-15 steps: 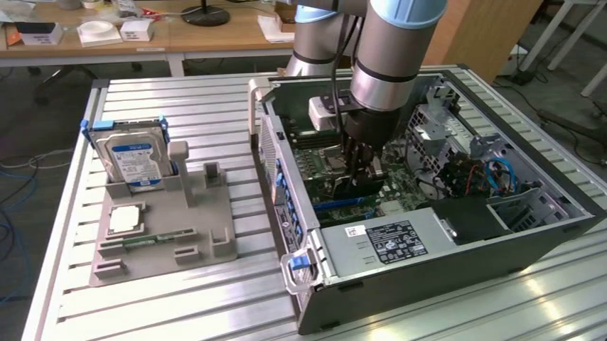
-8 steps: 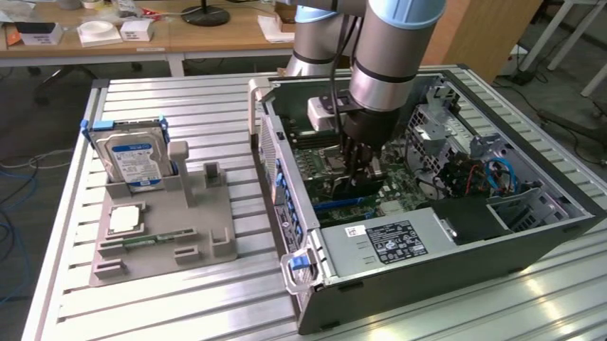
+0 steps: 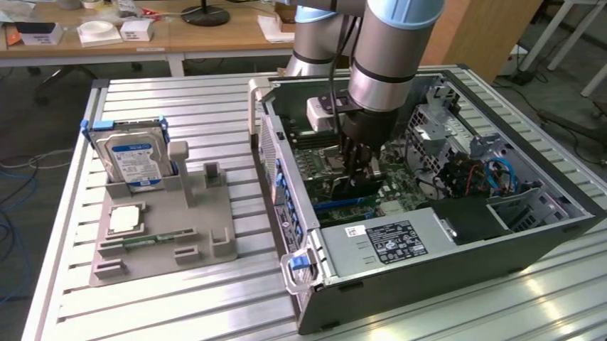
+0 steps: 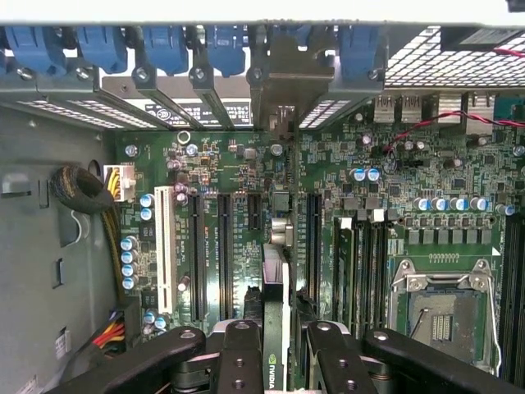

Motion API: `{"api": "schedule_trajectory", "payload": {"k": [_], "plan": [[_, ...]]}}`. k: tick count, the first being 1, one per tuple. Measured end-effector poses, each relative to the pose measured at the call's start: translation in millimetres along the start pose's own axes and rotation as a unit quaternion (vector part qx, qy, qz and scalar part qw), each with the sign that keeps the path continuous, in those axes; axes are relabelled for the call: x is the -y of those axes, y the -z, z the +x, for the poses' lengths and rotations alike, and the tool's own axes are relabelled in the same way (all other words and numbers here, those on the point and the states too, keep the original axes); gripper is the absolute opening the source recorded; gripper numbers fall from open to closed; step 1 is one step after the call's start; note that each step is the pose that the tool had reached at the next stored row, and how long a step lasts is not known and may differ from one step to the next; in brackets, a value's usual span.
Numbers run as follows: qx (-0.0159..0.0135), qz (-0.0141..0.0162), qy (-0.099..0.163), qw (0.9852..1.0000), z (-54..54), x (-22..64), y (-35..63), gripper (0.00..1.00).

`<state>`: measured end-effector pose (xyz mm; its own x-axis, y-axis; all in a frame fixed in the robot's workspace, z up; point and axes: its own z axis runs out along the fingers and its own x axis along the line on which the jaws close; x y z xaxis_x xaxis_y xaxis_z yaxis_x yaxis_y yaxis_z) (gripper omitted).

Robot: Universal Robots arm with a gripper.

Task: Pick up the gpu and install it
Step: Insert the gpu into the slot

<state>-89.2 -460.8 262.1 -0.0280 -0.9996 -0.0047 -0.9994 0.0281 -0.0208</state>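
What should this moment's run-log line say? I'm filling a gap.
gripper: shut on gpu | place: inside computer case, above motherboard slots | seated: cannot tell

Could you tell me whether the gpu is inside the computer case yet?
Inside: the gripper holds the gpu edge-on over the motherboard. Seated? Cannot tell.

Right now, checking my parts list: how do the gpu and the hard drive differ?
The gpu is inside the case, gripped on edge by the gripper over the motherboard; the hard drive sits outside in the grey stand. The gpu is a thin green card; the hard drive is boxy with a blue-and-white label. Both stand on edge.
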Motion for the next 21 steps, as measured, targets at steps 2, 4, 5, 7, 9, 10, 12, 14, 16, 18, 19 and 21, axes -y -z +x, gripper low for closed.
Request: {"api": "schedule_trajectory", "payload": {"k": [2,4,5,7,9,10,12,14,16,18,19,21], "plan": [[0.0000,0.0000,0.000,1.0000,0.0,-0.3,-0.1,0.26],[-0.0001,-0.0001,0.000,1.0000,0.1,-0.4,-0.1,0.26],[-0.0001,0.0000,0.000,1.0000,0.1,-0.7,-0.4,0.26],[-0.0001,0.0000,0.000,1.0000,0.1,-1.3,-0.6,0.26],[-0.0001,0.0000,0.000,1.0000,0.1,-1.5,-0.7,0.26],[-0.0001,0.0000,0.000,1.0000,0.1,-1.5,-0.7,0.26],[-0.0001,0.0000,0.000,1.0000,0.1,-1.6,-0.7,0.26],[0.0000,0.0000,0.000,1.0000,0.1,-1.6,-1.0,0.26],[0.0001,0.0001,0.000,1.0000,0.1,-1.7,-2.3,0.26],[0.0000,0.0000,0.000,1.0000,0.1,-1.7,-3.8,0.26],[0.0000,0.0000,0.000,1.0000,0.1,-1.7,-4.5,0.26],[0.0000,0.0000,0.000,1.0000,0.1,-1.8,-5.8,0.26]]}}
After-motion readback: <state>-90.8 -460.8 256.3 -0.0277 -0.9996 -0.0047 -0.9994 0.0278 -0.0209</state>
